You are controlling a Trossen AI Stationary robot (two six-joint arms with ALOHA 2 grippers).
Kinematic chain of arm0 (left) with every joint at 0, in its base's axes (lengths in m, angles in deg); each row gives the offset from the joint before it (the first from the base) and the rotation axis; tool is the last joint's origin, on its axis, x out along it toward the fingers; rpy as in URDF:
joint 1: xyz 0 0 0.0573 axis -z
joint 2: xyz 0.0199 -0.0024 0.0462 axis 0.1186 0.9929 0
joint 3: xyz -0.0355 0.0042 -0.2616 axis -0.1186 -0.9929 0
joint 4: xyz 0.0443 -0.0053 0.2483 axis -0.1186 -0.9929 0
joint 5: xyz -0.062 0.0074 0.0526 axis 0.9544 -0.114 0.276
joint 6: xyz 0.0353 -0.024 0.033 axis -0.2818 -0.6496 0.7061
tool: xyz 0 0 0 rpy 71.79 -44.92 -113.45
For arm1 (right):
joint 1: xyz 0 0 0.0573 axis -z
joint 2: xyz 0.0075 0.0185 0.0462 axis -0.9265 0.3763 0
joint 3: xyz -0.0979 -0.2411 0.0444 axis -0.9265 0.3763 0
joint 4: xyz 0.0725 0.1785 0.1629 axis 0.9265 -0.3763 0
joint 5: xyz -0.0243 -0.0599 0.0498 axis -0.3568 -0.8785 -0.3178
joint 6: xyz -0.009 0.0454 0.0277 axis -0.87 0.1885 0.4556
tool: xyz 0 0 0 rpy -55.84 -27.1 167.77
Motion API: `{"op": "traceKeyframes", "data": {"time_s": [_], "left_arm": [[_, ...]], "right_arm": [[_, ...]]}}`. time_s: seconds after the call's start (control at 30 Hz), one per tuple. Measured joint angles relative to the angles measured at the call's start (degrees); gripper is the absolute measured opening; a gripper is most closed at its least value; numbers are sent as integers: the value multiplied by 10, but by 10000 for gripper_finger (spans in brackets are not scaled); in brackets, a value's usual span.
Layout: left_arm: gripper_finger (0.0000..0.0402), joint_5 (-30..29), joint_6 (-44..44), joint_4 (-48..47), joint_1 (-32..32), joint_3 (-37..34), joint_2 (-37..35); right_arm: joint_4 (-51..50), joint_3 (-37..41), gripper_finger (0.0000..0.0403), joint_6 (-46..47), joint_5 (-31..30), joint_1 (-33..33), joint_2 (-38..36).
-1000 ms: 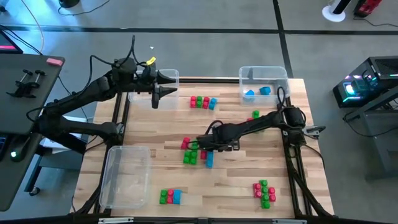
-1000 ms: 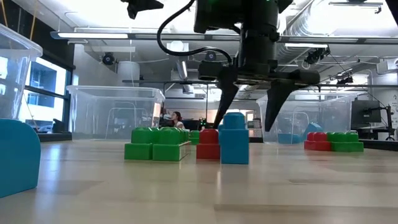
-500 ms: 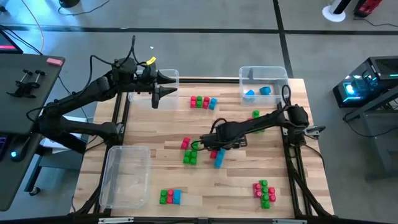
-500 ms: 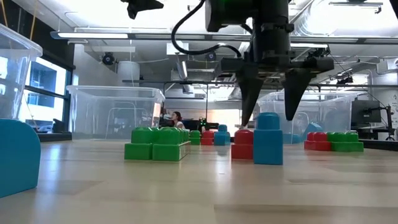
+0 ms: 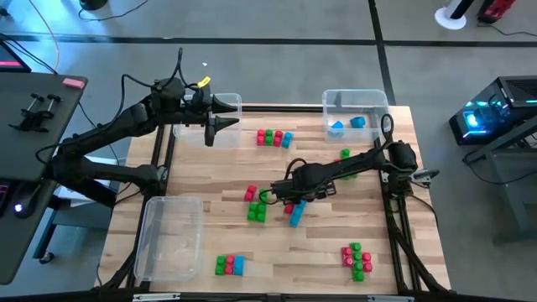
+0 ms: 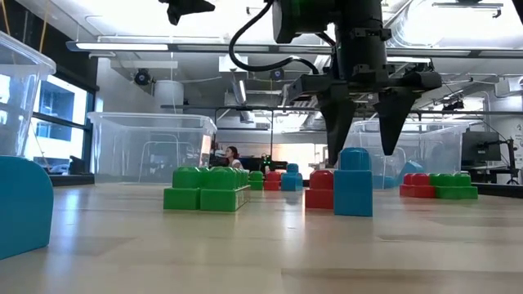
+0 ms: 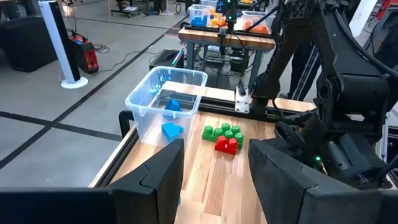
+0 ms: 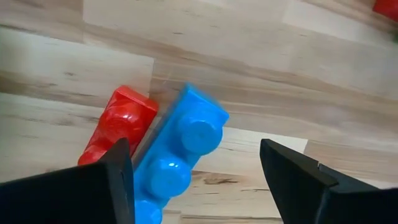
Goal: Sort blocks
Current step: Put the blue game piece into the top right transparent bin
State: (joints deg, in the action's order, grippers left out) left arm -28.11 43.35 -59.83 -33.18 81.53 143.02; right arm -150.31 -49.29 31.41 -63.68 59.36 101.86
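A light blue block (image 8: 180, 155) stands on the table mid-way across, with a red block (image 8: 118, 127) against its side. My right gripper (image 6: 361, 159) points down just above them, open. Its fingers straddle the blue block's top, one finger (image 8: 118, 180) close beside it. Green blocks (image 5: 257, 210) and a red block (image 5: 250, 193) lie to their left. My left gripper (image 7: 214, 180) hangs open and empty, high over the far-left bin (image 5: 228, 101). My right gripper comes from above with one fingertip (image 6: 333, 162) close to the blue block's top stud (image 6: 353, 155) and the red block (image 6: 319, 175). I cannot tell whether it touches them. The other finger (image 6: 389, 139) stands clear. Both blocks rest on the table.
A far-right bin (image 5: 329, 102) holds blue blocks (image 5: 346, 124). A clear bin (image 5: 170, 237) sits near left. Block clusters lie at the far middle (image 5: 274, 138), by the right arm (image 5: 344, 155), near middle (image 5: 228, 265) and near right (image 5: 357, 260).
My right gripper has gone toward the table's right edge and turned about its pointing line. The blue and red blocks have slid along the table with it, away from the green blocks. In the last half second they have stayed put.
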Motion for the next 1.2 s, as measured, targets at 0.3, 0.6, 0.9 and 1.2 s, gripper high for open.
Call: {"op": "traceKeyframes", "data": {"time_s": [0.3, 0.6, 0.9, 1.2], "left_arm": [[168, 0, -5, -1, 0, 0, 0], [168, 0, -15, -1, 0, 0, 0], [168, 0, -15, -1, 0, 0, 0], [168, 0, -15, -1, 0, 0, 0]], "right_arm": [[3, 0, 224, -25, 4, 11, 0], [1, 1, 224, -71, 12, 18, 9], [41, 1, 224, -86, 8, 22, 16], [24, -20, 224, -105, -23, 33, 17]]}}
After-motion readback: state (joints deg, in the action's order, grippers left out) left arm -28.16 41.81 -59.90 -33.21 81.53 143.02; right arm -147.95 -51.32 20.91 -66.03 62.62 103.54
